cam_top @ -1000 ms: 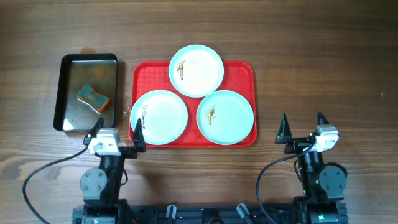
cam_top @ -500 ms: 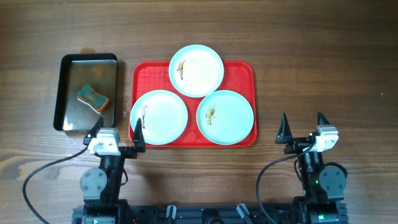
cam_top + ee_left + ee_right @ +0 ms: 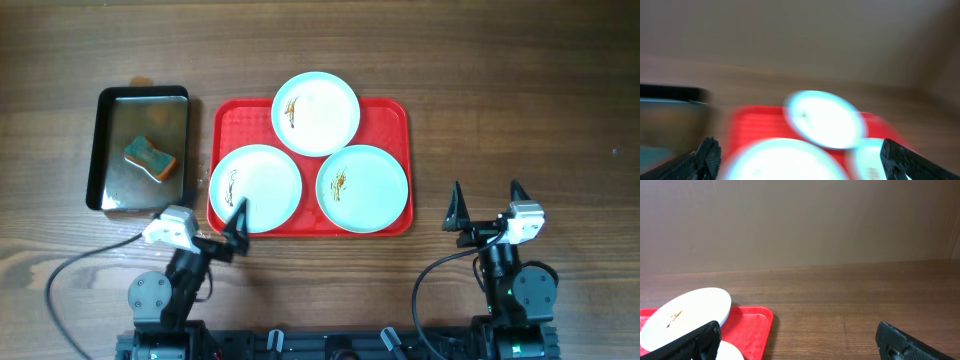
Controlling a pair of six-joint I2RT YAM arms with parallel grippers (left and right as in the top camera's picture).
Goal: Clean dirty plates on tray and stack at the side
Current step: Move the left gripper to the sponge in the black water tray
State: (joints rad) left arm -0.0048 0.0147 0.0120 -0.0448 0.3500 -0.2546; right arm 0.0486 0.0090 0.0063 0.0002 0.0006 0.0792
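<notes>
Currently my left fingers and right fingers stand wide open, empty. The plates look rigid, slick and breakable, so I would pinch the raised rim.

Passage right of the tray — three plates crowd it, gaps slim.

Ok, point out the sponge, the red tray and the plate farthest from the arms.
sponge [image 3: 150, 157], overhead view, middle of its top face.
red tray [image 3: 393, 112], overhead view, bare far right corner.
farthest plate [image 3: 316, 113], overhead view, centre of its well.
</notes>
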